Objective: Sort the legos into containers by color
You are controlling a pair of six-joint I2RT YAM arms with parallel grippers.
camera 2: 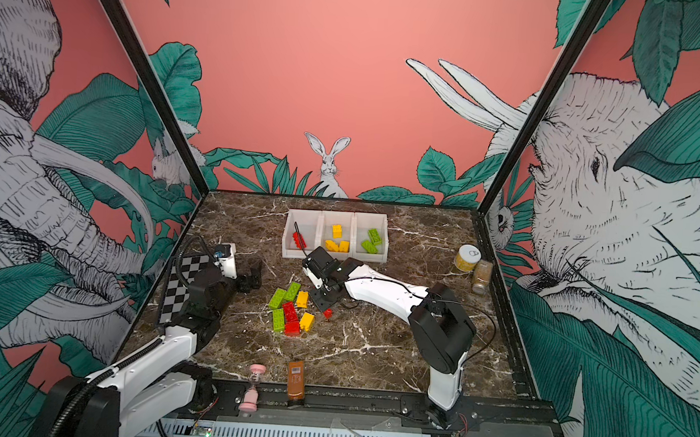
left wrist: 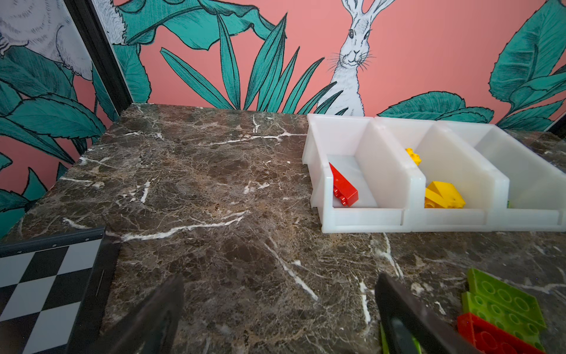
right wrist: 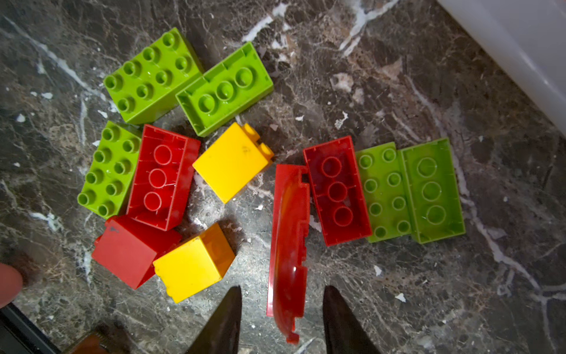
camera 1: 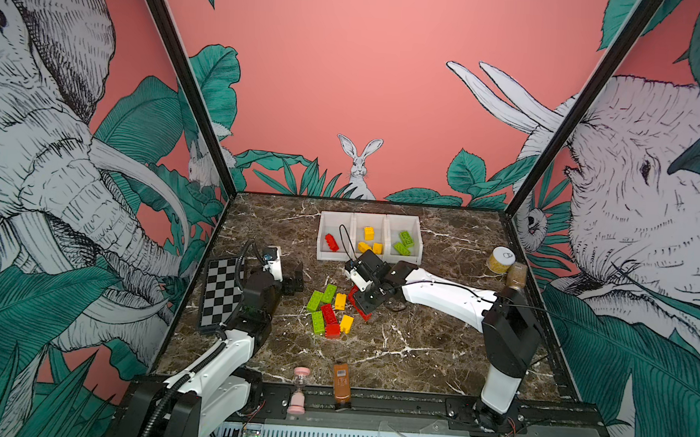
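Observation:
The legos lie loose mid-table: a cluster of lime green, red and yellow bricks (camera 1: 328,309), and next to it a red arch piece (right wrist: 289,245), a red brick (right wrist: 337,190) and two green bricks (right wrist: 384,191). My right gripper (right wrist: 283,289) is open and straddles the near end of the arch, with a gap on each side; in both top views its body (camera 1: 370,302) hides most of that group. The three joined white containers (camera 1: 385,230) hold a red brick (camera 1: 331,242), yellow bricks (camera 1: 370,239) and green bricks (camera 1: 405,241). My left gripper (left wrist: 279,277) is open and empty over bare marble.
A checkered board (camera 1: 221,290) lies at the left edge beside the left arm. A pink hourglass (camera 1: 299,391) and a brown bottle (camera 1: 341,385) stand at the front edge. Two jars (camera 1: 501,260) sit at the back right. A black cable loops before the containers.

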